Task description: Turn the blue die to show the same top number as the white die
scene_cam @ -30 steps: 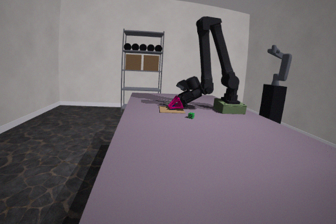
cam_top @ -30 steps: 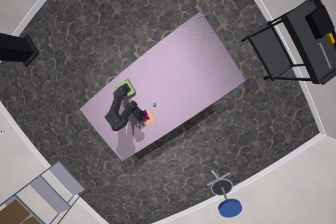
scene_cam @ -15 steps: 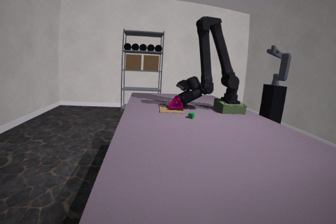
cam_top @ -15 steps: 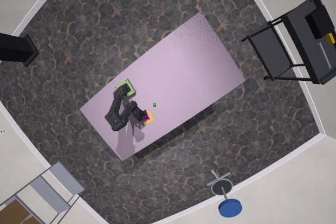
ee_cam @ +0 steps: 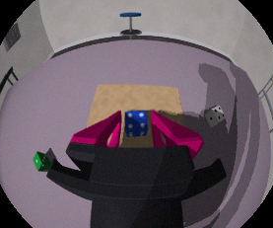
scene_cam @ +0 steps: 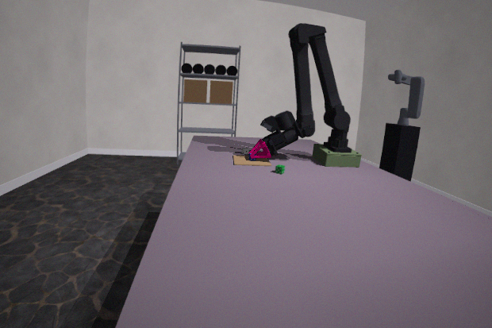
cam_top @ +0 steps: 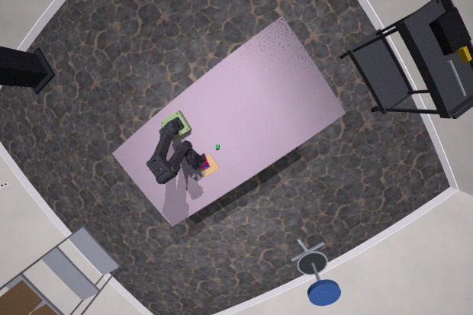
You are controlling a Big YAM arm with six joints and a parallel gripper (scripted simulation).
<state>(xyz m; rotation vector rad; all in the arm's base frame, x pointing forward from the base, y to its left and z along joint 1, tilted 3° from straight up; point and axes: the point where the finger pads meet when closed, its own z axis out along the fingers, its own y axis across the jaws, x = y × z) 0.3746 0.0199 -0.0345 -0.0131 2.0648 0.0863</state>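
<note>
The blue die [ee_cam: 137, 124] [cam_top: 206, 165] rests on the tan mat [ee_cam: 137, 96] [cam_top: 213, 168] [scene_cam: 241, 161], near the mat's middle. My gripper [ee_cam: 136, 114] [cam_top: 204, 162] [scene_cam: 256, 154], with pink fingers, is tilted low over the mat. It is open, with one finger close on each side of the blue die. The white die [ee_cam: 215, 116] [cam_top: 194, 176] lies on the table just off the mat, in the arm's shadow. Its top number is too small to read.
A green die [cam_top: 217, 146] [scene_cam: 280, 169] [ee_cam: 42, 160] lies on the purple table [cam_top: 267, 93] to one side of the mat. The arm's green base block [cam_top: 184, 120] [scene_cam: 336, 156] stands near the table edge. A shelf, a stool and a cart stand on the floor around the table.
</note>
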